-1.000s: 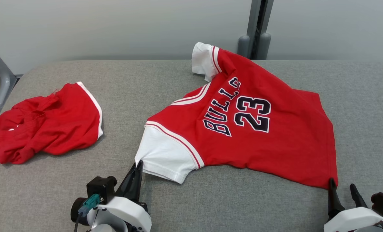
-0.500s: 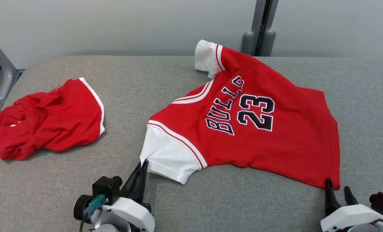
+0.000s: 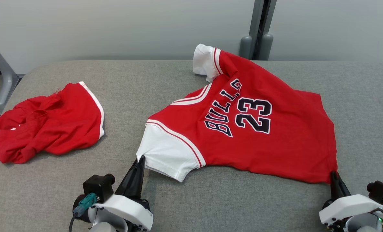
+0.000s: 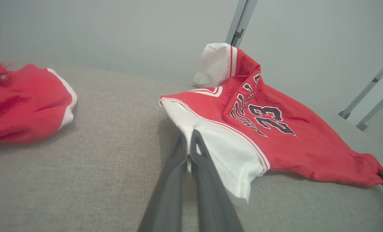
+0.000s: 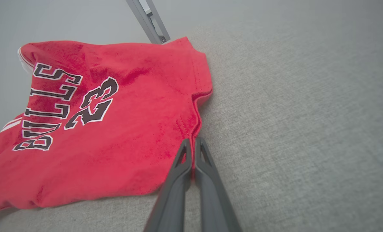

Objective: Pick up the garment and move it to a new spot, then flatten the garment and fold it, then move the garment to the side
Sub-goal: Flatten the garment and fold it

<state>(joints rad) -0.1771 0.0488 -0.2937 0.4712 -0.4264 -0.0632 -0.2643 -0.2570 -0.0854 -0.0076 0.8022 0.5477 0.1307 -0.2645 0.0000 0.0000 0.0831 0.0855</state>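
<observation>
1. Jersey (image 3: pixel 252 129): lies print-up, centre-right on the pad (image 3: pixel 210 199).
2. Right gripper (image 3: pixel 334 175): jaws, open a second ago, now pinch the hem corner (image 3: pixel 329 172).
3. Left gripper (image 3: pixel 141 160): clamped on the sleeve (image 3: pixel 165 154).
4. I judge both ends secured, so I can lift or stretch it.

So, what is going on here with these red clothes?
A two-armed robot is handling the red jersey, which lies spread on the grey padded surface. Its left gripper is shut on the edge of the white sleeve, and its right gripper is shut on the jersey's bottom corner. A second red garment lies crumpled to the left, untouched.
</observation>
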